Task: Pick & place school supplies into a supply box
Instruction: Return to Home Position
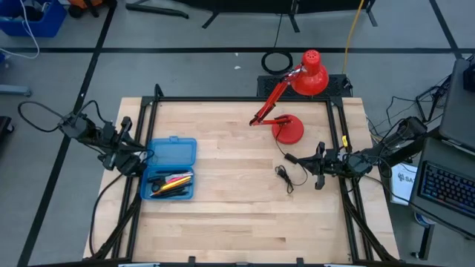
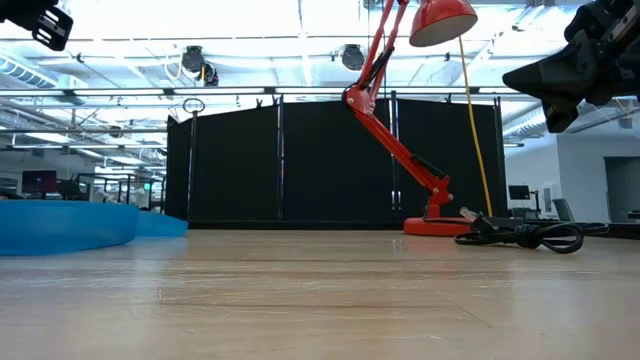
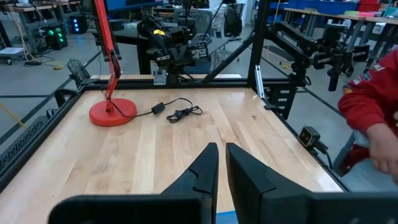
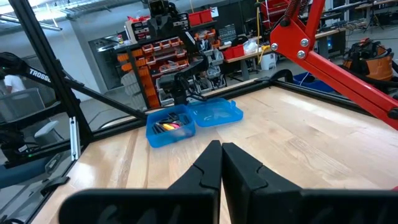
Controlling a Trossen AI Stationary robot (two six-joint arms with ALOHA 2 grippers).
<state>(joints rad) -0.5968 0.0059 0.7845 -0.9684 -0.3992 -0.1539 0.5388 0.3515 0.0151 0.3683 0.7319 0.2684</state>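
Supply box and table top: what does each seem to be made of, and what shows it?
The supply box looks like translucent blue plastic: its open lid reads paler, see-through. The table top looks like pale, smooth-finished wood: parallel strips with grain.

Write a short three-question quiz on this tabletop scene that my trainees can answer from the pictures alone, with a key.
1. True or false: the blue supply box has its lid shut.
2. Multiple choice: what lies on the table beside the base of the red lamp? A) scissors B) a black cable C) an orange pencil
3. Fill in the gap: the pens and markers lie ___ the box.
Key: 1 false, the lid lies open flat; 2 B; 3 inside.
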